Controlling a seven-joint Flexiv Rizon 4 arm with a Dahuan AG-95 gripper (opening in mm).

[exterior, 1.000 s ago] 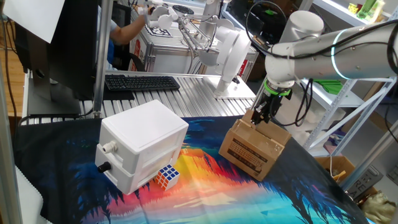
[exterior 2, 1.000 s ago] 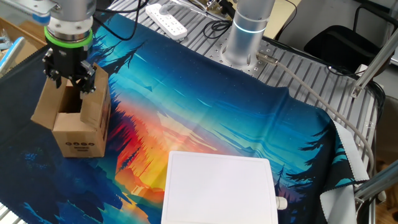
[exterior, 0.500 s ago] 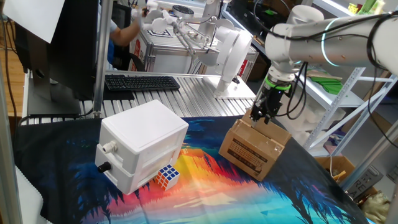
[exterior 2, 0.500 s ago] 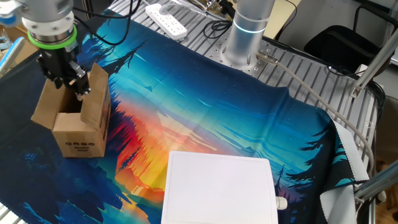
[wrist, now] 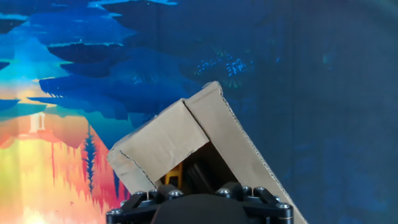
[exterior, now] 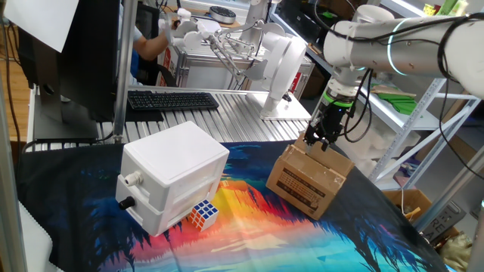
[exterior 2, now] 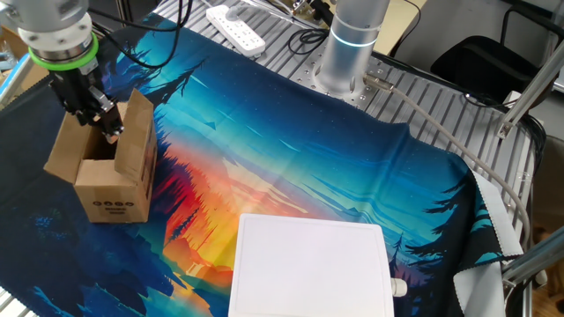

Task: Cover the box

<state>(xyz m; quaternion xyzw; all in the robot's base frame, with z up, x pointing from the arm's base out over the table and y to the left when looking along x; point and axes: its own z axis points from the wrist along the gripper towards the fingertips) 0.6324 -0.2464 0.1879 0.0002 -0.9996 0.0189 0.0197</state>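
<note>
**End effector hangs at the flaps, box not yet covered**

The end effector (exterior 2: 99, 123) hangs over the open mouth of the box (exterior 2: 107, 172), pointing down, with its fingers partly spread and nothing between them. Against the pictures from a second ago it sits at the same height and its wrist has rolled, while the arm above it has swung toward the far-left side in the overhead fixed view. The box itself has not shifted. I read this as a re-aiming between pushes: one flap still stands upright on the right side of the opening and another leans outward on the left, so the covering is only begun.

The box stands on the printed cloth (exterior 2: 291, 141) over the desk, near its left edge in the overhead view, printed side toward the camera. In the hand view a folded flap (wrist: 165, 143) roofs part of the opening; something yellow and dark shows in the gap beneath, too hidden to name.

Well apart stands a white plastic box (exterior: 170, 177), closed, with a small puzzle cube (exterior: 203, 214) touching its near side.
</note>
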